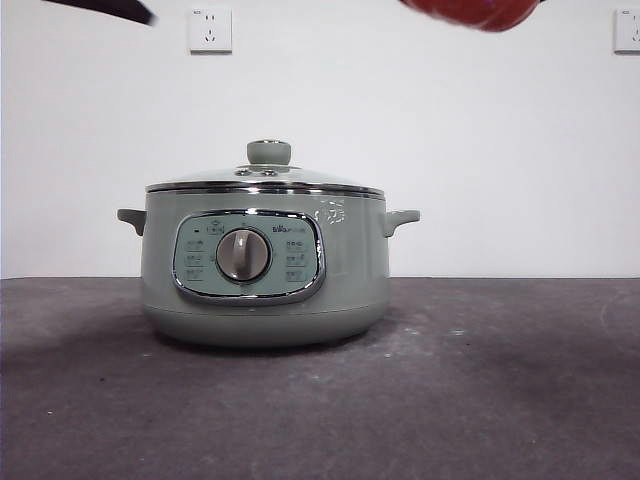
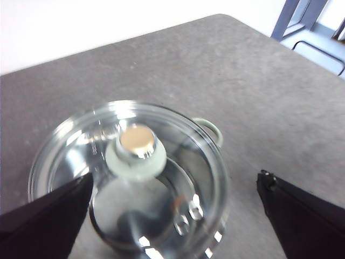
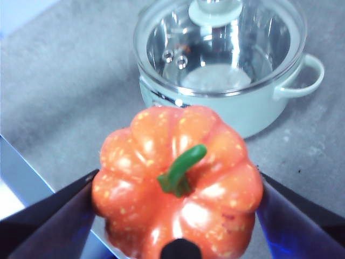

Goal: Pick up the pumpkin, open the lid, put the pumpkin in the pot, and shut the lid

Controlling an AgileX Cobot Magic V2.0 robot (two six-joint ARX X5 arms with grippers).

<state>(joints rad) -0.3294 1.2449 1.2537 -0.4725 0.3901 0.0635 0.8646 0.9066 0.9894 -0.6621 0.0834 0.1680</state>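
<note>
1. The pot [image 1: 265, 275] is wide, pale green and smooth, with a chrome-framed panel and grey dial, standing on a rough dark grey table [image 1: 500, 400].
2. The lid [image 1: 265, 182], clear glass with a metal rim and green knob, sits on the pot.
3. The right gripper [image 3: 178, 216] clamps the ribbed, speckled orange pumpkin [image 3: 178, 183] high above the pot, off to one side.
4. The left gripper [image 2: 172, 216] hangs above the lid, jaws spread wide.
5. Two wall sockets [image 1: 210, 30] sit behind the pot.

Left gripper [image 2: 172, 216]: two flat matte-black jaws, wedge-shaped, tapering to blunt tips, edges blurred. Right gripper [image 3: 175, 216]: same black wedges, bluish sheen along inner faces; small rounded black nub midway between jaws.
</note>
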